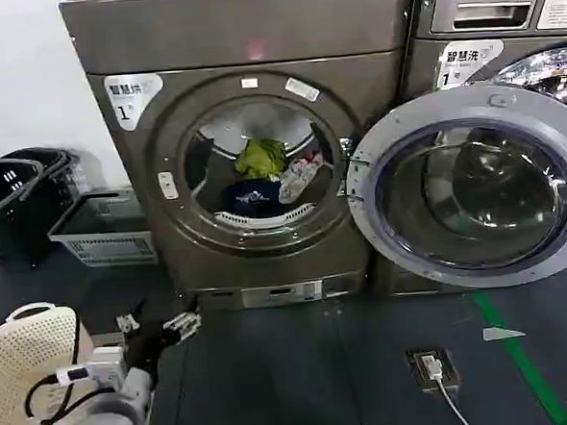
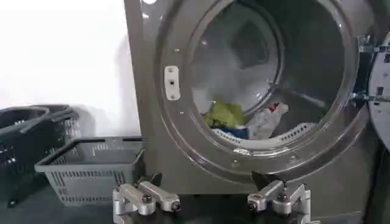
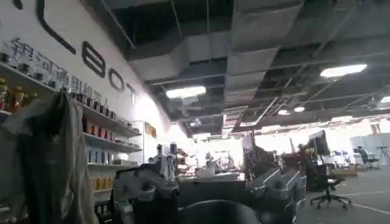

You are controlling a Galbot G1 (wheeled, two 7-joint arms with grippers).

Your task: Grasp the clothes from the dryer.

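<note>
The dryer (image 1: 245,51) is the bronze-grey machine with a "1" sticker, and its grey-rimmed glass door (image 1: 470,196) is swung wide open to the right. The clothes (image 1: 267,180) lie in a small heap in the drum: yellow-green on top, navy below, white with red beside them. They also show in the left wrist view, as the clothes (image 2: 241,122) at the drum's bottom. My left gripper (image 1: 157,324) hangs low before the dryer's lower left front, well short of the porthole, open and empty; its fingers (image 2: 146,198) are spread wide. My right gripper (image 3: 210,195) points away into the room, open.
Two black baskets (image 1: 13,190) and a grey crate (image 1: 102,228) stand left of the dryer by the wall. A white perforated basket (image 1: 28,363) sits beside my left arm. The LG machine (image 1: 503,26) stands to the right, with a floor socket (image 1: 433,367) and green tape (image 1: 518,352) before it.
</note>
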